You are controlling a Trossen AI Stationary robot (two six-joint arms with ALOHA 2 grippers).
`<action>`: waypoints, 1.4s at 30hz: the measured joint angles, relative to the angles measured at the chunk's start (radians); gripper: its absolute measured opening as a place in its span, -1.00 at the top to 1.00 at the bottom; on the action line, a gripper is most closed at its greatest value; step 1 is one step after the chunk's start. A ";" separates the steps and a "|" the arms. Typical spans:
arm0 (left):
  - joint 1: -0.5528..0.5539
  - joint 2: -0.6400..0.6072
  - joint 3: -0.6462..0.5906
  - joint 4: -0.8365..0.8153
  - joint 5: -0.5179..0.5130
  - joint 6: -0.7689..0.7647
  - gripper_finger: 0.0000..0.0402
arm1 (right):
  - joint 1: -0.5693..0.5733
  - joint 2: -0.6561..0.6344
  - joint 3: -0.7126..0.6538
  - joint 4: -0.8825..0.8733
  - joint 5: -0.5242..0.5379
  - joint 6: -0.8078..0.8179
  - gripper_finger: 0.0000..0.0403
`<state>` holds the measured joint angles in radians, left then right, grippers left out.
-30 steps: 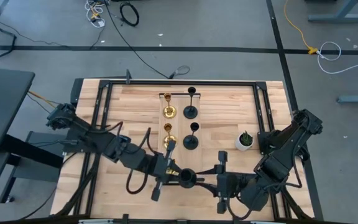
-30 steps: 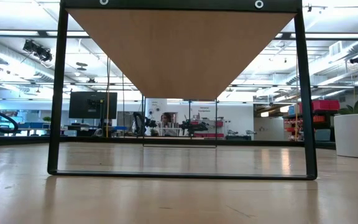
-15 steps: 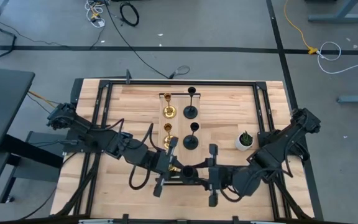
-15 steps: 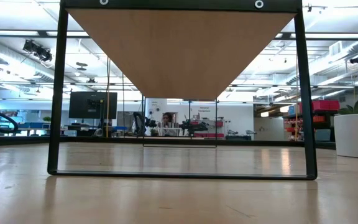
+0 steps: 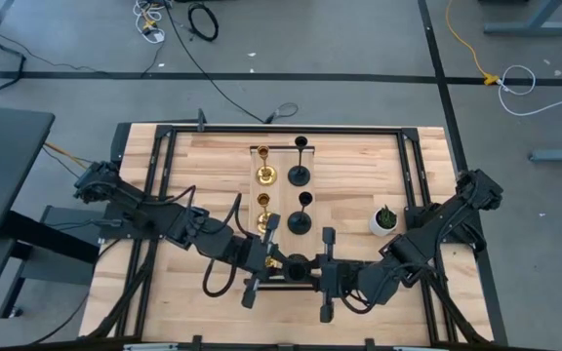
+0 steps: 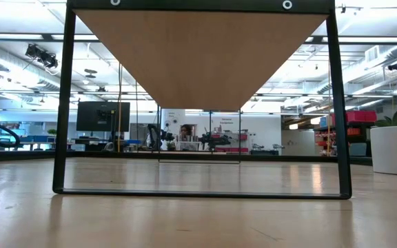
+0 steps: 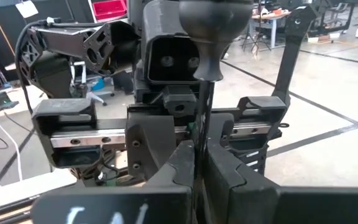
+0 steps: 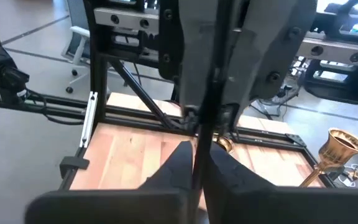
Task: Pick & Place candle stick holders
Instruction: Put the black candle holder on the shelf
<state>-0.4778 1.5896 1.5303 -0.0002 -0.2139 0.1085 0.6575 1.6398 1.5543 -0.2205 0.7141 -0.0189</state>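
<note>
Grippers, both: left gripper & right gripper clenched on black holder stem, over near end of wooden stand; release one before lifting.

Table: light wood top in a black metal frame.
Potted plant: small white pot, green leaves, on the table's right side.
Floor: grey, crossed by black tape lines.
Cables: black coil, white bundle beside it.
Yellow cord: on floor, upper right.
Monitor: dark screen in the background room.
</note>
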 joint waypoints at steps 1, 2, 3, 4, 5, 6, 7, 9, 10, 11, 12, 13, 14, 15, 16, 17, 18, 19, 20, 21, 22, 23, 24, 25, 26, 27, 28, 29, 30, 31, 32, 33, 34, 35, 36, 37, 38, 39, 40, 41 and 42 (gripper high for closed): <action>0.000 0.000 0.000 0.001 -0.003 0.004 0.93 | 0.000 0.000 0.000 0.002 -0.002 -0.004 0.93; 0.000 0.000 0.000 0.003 -0.003 0.004 0.93 | -0.001 0.000 0.000 0.007 -0.003 -0.005 0.93; 0.000 0.000 0.000 0.004 -0.001 0.002 0.93 | 0.000 0.000 0.000 0.008 -0.002 -0.005 0.92; 0.000 0.000 0.000 0.003 -0.001 0.004 0.93 | 0.000 0.000 0.000 0.006 0.000 -0.005 0.92; 0.000 0.000 0.000 0.001 -0.001 0.009 0.93 | 0.000 0.000 0.000 0.004 0.000 -0.008 0.94; 0.000 0.000 0.000 0.001 -0.001 0.013 0.93 | 0.000 0.000 0.000 0.005 0.000 -0.011 0.95; 0.000 0.000 0.000 0.001 -0.001 0.013 0.93 | 0.000 0.000 0.000 0.006 0.000 -0.013 0.96; 0.000 0.000 0.000 -0.002 0.000 0.013 0.92 | 0.000 0.000 0.000 0.006 0.001 -0.015 0.96; 0.000 0.000 0.000 -0.005 0.000 0.013 0.91 | 0.000 0.000 0.000 0.005 0.003 -0.015 0.97; 0.000 0.000 0.000 -0.006 -0.001 0.012 0.90 | 0.000 0.000 0.000 0.004 0.005 -0.016 0.97; 0.000 0.000 0.000 -0.007 0.000 0.012 0.88 | 0.000 0.000 0.000 0.002 0.008 -0.016 0.97; 0.000 0.000 0.000 -0.007 0.000 0.010 0.85 | 0.000 0.000 0.000 0.001 0.010 -0.017 0.98; 0.000 0.000 0.000 -0.007 0.000 0.009 0.82 | 0.000 0.000 0.000 0.001 0.011 -0.022 0.98; -0.002 0.000 0.000 -0.008 0.001 0.009 0.79 | 0.000 0.000 0.000 0.001 0.011 -0.024 0.98; -0.003 0.000 0.000 -0.009 0.000 0.010 0.76 | 0.000 0.000 0.000 0.003 0.013 -0.024 0.98; -0.005 -0.002 0.000 -0.012 -0.003 0.011 0.73 | 0.002 0.000 -0.001 0.009 0.027 -0.024 0.98; -0.008 -0.009 0.000 -0.024 -0.006 0.012 0.71 | 0.006 0.000 -0.001 0.014 0.050 -0.024 0.98; -0.008 -0.016 0.000 -0.036 -0.008 0.013 0.69 | 0.011 0.000 -0.001 0.016 0.075 -0.025 0.98; -0.008 -0.024 0.000 -0.046 -0.015 0.013 0.67 | 0.017 0.000 -0.001 0.016 0.102 -0.026 0.98; -0.011 -0.035 0.001 -0.068 -0.023 0.018 0.66 | 0.025 0.000 -0.001 0.015 0.126 -0.027 0.98; -0.016 -0.045 0.001 -0.090 -0.029 0.029 0.65 | 0.034 -0.001 -0.001 0.014 0.147 -0.031 0.98; -0.021 -0.055 0.001 -0.105 -0.032 0.032 0.65 | 0.043 -0.004 -0.001 0.006 0.165 -0.032 0.98; -0.025 -0.066 0.001 -0.119 -0.033 0.032 0.64 | 0.052 -0.007 -0.001 -0.006 0.190 -0.025 0.98; -0.029 -0.076 0.001 -0.132 -0.034 0.032 0.64 | 0.060 -0.011 -0.001 -0.021 0.215 -0.010 0.98; -0.037 -0.088 0.001 -0.151 -0.035 0.032 0.65 | 0.069 -0.017 -0.001 -0.041 0.238 0.011 0.98; -0.043 -0.098 0.001 -0.166 -0.038 0.032 0.65 | 0.078 -0.024 -0.001 -0.070 0.267 0.043 0.98; -0.048 -0.106 0.001 -0.174 -0.043 0.032 0.65 | 0.086 -0.032 -0.001 -0.102 0.295 0.074 0.98; -0.054 -0.114 0.001 -0.188 -0.051 0.033 0.65 | 0.095 -0.041 -0.003 -0.126 0.321 0.101 0.98; -0.062 -0.121 0.001 -0.206 -0.059 0.033 0.65 | 0.102 -0.051 -0.013 -0.135 0.347 0.124 0.98; -0.069 -0.126 0.001 -0.219 -0.065 0.032 0.65 | 0.111 -0.064 -0.030 -0.137 0.372 0.143 0.98; -0.075 -0.129 0.001 -0.226 -0.071 0.032 0.65 | 0.118 -0.078 -0.048 -0.138 0.386 0.158 0.98; -0.082 -0.133 0.001 -0.236 -0.075 0.032 0.65 | 0.123 -0.093 -0.071 -0.124 0.387 0.167 0.98; -0.089 -0.134 0.001 -0.242 -0.079 0.032 0.65 | 0.128 -0.111 -0.102 -0.097 0.385 0.170 0.98; -0.095 -0.134 0.001 -0.243 -0.087 0.032 0.65 | 0.131 -0.130 -0.137 -0.057 0.381 0.168 0.98; -0.101 -0.134 0.001 -0.249 -0.097 0.033 0.65 | 0.132 -0.149 -0.176 -0.003 0.376 0.154 0.98; -0.108 -0.134 0.001 -0.256 -0.108 0.034 0.65 | 0.132 -0.170 -0.221 0.066 0.369 0.138 0.98; -0.114 -0.134 0.001 -0.259 -0.121 0.034 0.65 | 0.132 -0.192 -0.270 0.141 0.364 0.114 0.98; -0.118 -0.134 0.001 -0.262 -0.134 0.034 0.65 | 0.130 -0.213 -0.321 0.220 0.344 0.084 0.98; -0.120 -0.134 0.001 -0.266 -0.146 0.034 0.65 | 0.123 -0.233 -0.374 0.312 0.308 0.050 0.98; -0.123 -0.134 0.001 -0.274 -0.158 0.034 0.65 | 0.114 -0.253 -0.427 0.410 0.258 0.018 0.98; -0.123 -0.134 0.001 -0.285 -0.168 0.033 0.65 | 0.103 -0.269 -0.479 0.501 0.214 -0.012 0.98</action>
<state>-0.6006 1.4559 1.5311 -0.2850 -0.3814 0.1417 0.7606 1.3705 1.0749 0.2801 0.9278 -0.0306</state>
